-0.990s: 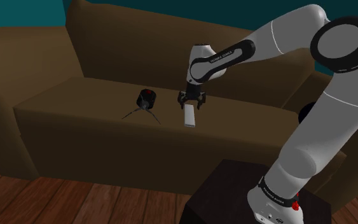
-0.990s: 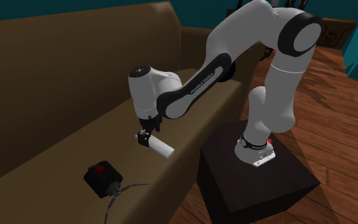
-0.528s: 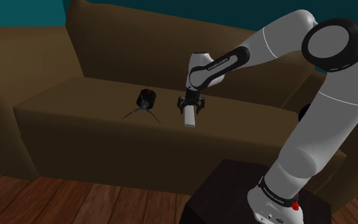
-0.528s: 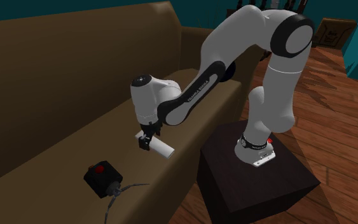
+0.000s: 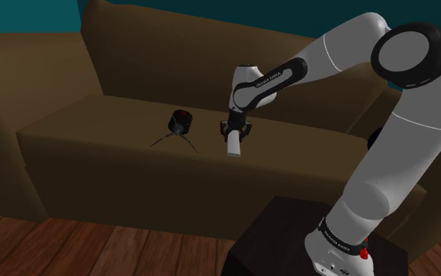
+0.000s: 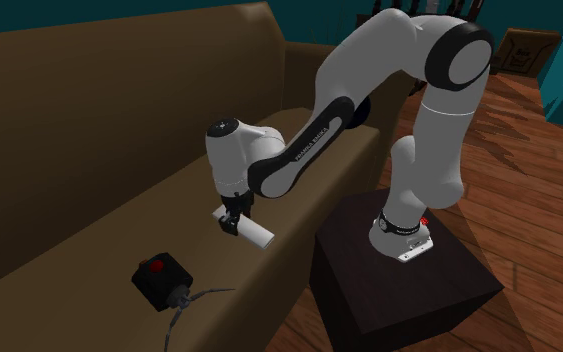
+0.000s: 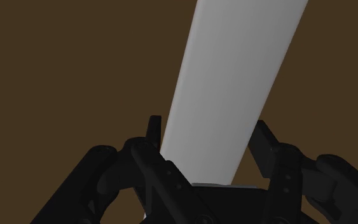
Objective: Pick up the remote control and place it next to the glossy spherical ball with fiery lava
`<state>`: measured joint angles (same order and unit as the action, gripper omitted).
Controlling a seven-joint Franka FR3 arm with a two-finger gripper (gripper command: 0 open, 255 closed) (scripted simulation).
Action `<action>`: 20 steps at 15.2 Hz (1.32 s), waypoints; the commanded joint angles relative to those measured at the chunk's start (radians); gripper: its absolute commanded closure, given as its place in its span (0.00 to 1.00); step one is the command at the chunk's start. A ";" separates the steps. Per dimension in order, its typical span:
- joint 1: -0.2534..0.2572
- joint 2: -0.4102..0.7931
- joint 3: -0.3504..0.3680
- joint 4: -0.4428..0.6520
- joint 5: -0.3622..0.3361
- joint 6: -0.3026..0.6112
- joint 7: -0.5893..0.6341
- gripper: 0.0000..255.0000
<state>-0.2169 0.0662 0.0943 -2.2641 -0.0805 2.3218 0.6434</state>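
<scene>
The gripper [image 7: 207, 127] clasps the white remote control [image 7: 234, 76], lying near the dark red-spotted box [image 5: 180, 121] — grasp seemingly made, lift and placement left.

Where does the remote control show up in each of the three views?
Shoulder view: the remote control, white, lies mid-picture on the sofa seat, right of the black red-topped box.
Second exterior view: left of centre, up-right of that box.
Wrist view: between the fingers, running away from them.
Shared landmark: the gripper.
</scene>
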 commanded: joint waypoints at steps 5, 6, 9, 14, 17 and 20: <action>0.000 0.000 0.000 0.000 0.000 0.000 0.000 1.00; 0.000 0.000 0.000 0.000 0.000 0.000 0.000 1.00; 0.000 -0.008 0.000 0.004 0.002 -0.013 -0.002 1.00; 0.000 -0.048 0.001 0.030 0.011 -0.078 -0.011 1.00; 0.000 -0.070 0.001 0.048 0.016 -0.118 -0.015 1.00; 0.000 -0.090 0.001 0.068 0.020 -0.157 -0.020 1.00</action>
<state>-0.2176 -0.0136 0.0949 -2.2038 -0.0627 2.1827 0.6245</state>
